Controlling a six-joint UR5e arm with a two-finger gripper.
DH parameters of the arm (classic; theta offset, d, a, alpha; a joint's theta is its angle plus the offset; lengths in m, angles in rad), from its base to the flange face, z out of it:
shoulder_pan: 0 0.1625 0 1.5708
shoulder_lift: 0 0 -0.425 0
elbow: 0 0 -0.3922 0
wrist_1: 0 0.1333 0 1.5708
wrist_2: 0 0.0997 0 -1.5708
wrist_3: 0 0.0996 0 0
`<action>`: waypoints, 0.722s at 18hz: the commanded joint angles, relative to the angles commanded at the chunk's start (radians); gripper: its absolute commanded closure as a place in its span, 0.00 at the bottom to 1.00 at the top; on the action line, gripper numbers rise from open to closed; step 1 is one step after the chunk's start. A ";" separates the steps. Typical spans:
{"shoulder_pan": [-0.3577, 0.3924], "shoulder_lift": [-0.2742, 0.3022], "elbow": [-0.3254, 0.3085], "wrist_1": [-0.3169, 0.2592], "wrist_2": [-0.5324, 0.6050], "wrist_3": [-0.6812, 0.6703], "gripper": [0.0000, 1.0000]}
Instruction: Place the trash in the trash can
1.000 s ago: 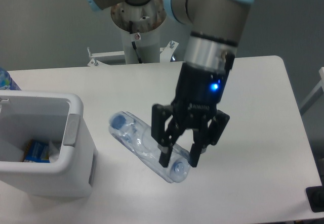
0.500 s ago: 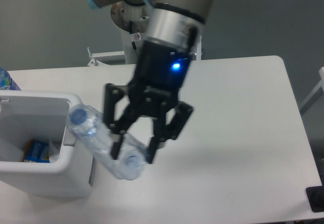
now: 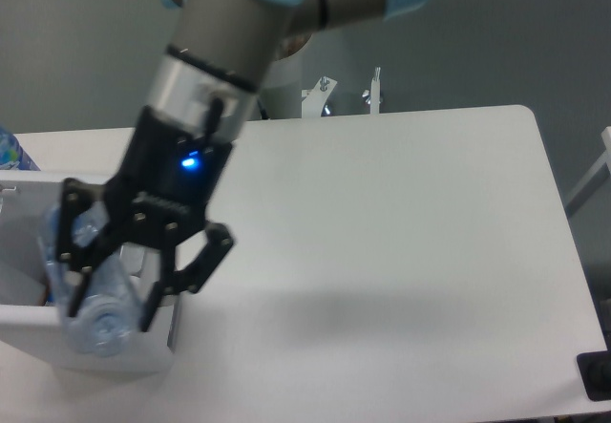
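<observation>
Low at the left of the frame, the black two-finger gripper (image 3: 107,306) of the grey, blue-jointed arm hangs over the boxy white plastic trash can (image 3: 115,355), a small blue light glowing on its matte wrist. Its angular fingers (image 3: 153,306) are clamped on the slim crushed clear bluish plastic bottle (image 3: 93,294), whose rippled, translucent body slants from the can's opening down across its thick rounded front rim. The bottle's lower end shows against the can's smooth white front wall. To the right stretches the plain white table (image 3: 401,251) with rounded corners, before a grey backdrop. The crumpled wrapper cannot be made out.
</observation>
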 joint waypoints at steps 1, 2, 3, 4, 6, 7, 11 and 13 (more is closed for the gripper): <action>-0.006 0.002 -0.008 0.000 0.002 0.018 0.40; -0.009 0.003 -0.009 0.000 0.002 0.023 0.35; -0.009 0.002 -0.009 0.002 0.002 0.025 0.27; -0.009 0.002 -0.011 0.002 0.002 0.032 0.19; -0.009 0.005 -0.026 0.002 0.002 0.058 0.09; -0.009 0.009 -0.032 0.002 0.000 0.060 0.08; 0.000 0.008 -0.051 0.000 0.002 0.062 0.00; 0.044 0.003 -0.058 0.000 0.002 0.062 0.00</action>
